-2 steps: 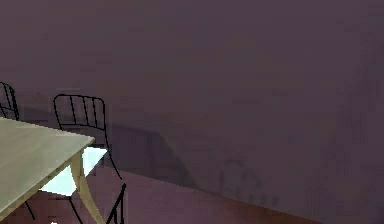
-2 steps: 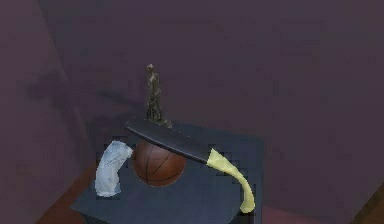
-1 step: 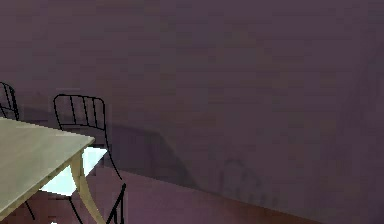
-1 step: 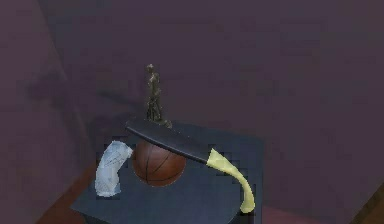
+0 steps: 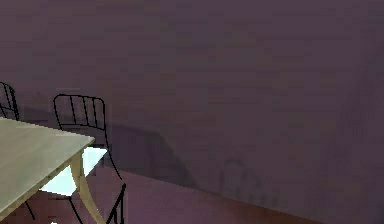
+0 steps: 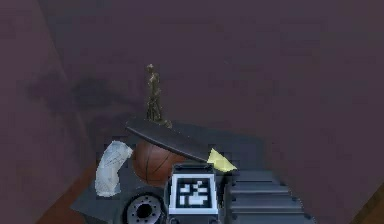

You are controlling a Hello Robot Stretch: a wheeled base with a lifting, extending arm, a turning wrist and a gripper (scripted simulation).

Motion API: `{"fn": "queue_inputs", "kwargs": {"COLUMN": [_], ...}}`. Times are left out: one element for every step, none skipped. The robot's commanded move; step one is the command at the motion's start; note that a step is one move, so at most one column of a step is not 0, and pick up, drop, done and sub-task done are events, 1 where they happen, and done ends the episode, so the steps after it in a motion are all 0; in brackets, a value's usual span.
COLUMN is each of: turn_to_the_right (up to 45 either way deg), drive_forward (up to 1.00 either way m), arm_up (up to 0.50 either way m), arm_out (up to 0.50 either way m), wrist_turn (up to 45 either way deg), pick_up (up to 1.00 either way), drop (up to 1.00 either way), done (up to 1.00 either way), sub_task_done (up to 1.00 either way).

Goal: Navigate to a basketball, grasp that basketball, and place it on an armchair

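We are reading this as the grasp step. The basketball [image 6: 156,163] is sitting toward the near left corner of a dark grey top [image 6: 246,150]. The gripper [image 6: 147,207] is showing as a dark body just below the ball at the arm side view's bottom edge, with a white marker square [image 6: 193,193] beside it. We cannot tell how the jaws are standing. With the ball lying right behind the gripper, we cannot tell whether anything is being held either.

The ball is crowded. A crumpled white thing [image 6: 112,166] is lying at the top's left edge, touching or just beside the ball. A yellow wedge [image 6: 220,159] is resting to the ball's other side. A dark slanted strip [image 6: 165,137] is crossing above the ball, and we cannot say whether it belongs to the arm. A small statue [image 6: 153,92] is standing behind the ball, toward the far edge.

To do this well, we are wanting the fingers centred on the ball's widest part, coming in square. An off-centre touch would probably roll the ball into the white thing or off the near edge. We would lift straight up, clear of the strip and the statue, before the base turns.

Ahead, a pale table [image 5: 40,150] and black wire chairs [image 5: 85,118] are standing at the forward view's left, so any turn toward them will need room.
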Motion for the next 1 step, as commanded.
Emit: {"fn": "queue_inputs", "kwargs": {"turn_to_the_right": [0.0], "drive_forward": [0.0], "arm_up": [0.0], "arm_out": [0.26], "wrist_turn": [0.0], "pick_up": [0.0], "drop": [0.0], "done": [0.0], "sub_task_done": [0.0]}}
